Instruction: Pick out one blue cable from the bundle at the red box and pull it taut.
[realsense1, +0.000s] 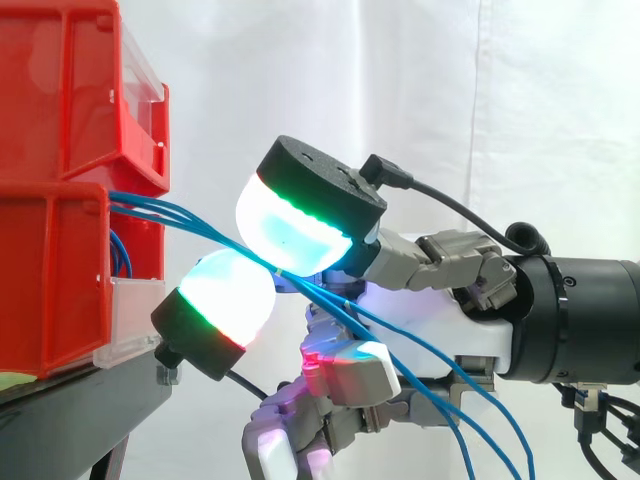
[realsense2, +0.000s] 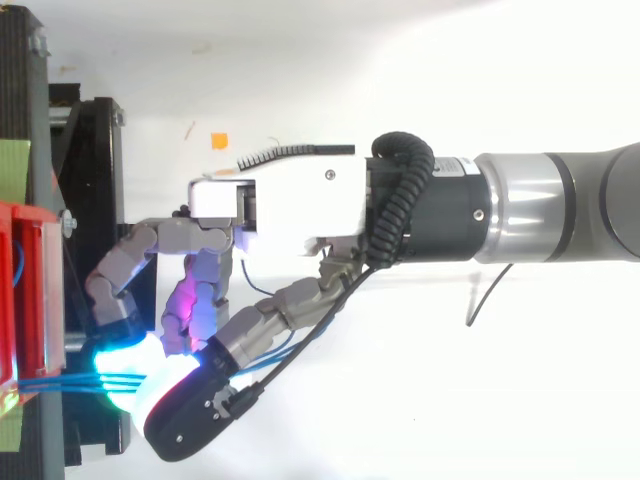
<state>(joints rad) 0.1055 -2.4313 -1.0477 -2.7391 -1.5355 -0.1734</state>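
Blue cables (realsense1: 170, 212) leave the red box (realsense1: 50, 280) pinched between the robot hand's (realsense2: 270, 205) fingertips (realsense1: 290, 225).

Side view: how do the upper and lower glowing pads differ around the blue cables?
The upper pad sits above the blue cables, black back facing up; the lower pad sits beneath, black back down. The upper pad's rim glows green; the lower pad's, green and red. The lower pad is nearer the lower red bin. Both pads of the hand glow pale cyan and pinch the cables between them.

Bright, even light; robot hand (realsense2: 280, 200) pads (realsense1: 290, 228) glow (curtain (realsense1: 545, 100) washed out).
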